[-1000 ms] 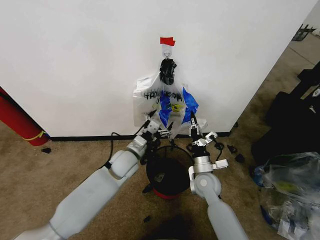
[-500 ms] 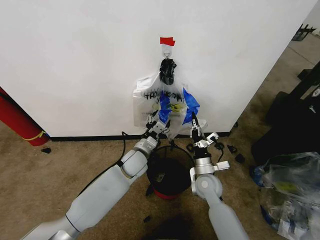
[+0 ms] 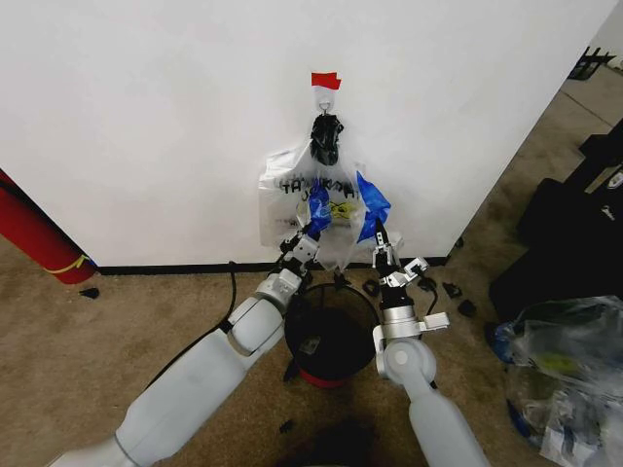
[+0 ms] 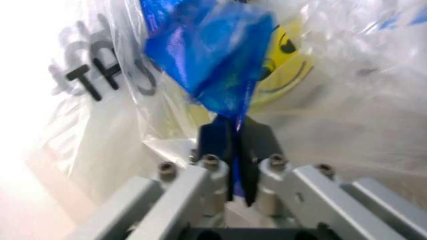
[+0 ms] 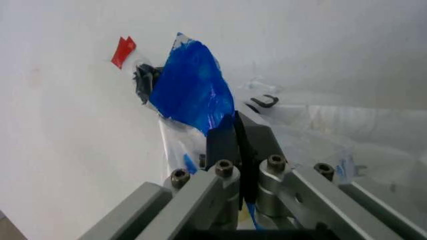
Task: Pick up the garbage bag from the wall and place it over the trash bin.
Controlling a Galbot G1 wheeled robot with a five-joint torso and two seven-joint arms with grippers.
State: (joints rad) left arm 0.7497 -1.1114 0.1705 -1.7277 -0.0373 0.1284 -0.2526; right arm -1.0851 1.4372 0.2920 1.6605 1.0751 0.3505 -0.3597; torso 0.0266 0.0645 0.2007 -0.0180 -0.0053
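Thin crinkly see-through garbage bag [image 3: 336,209], blue-patched, hung on white wall [image 3: 146,117]; pinched by left gripper [image 3: 310,233] and right gripper [image 3: 379,236], fingers closed; black wire-mesh trash bin [image 3: 326,341] below.

You see the thin crinkly see-through garbage bag [image 3: 341,209] hanging against the plain white wall [image 3: 156,117] at twelve o'clock. Directly below it stands the round black wire-mesh trash bin [image 3: 329,341]. The left gripper [image 3: 310,236] pinches the bag's lower left side, the right gripper [image 3: 379,236] its lower right side.

Two bags hang together, one garbage bag [image 3: 368,206] and one smiley-face bag [image 3: 284,195], above one trash bin [image 3: 331,342], with two grippers.
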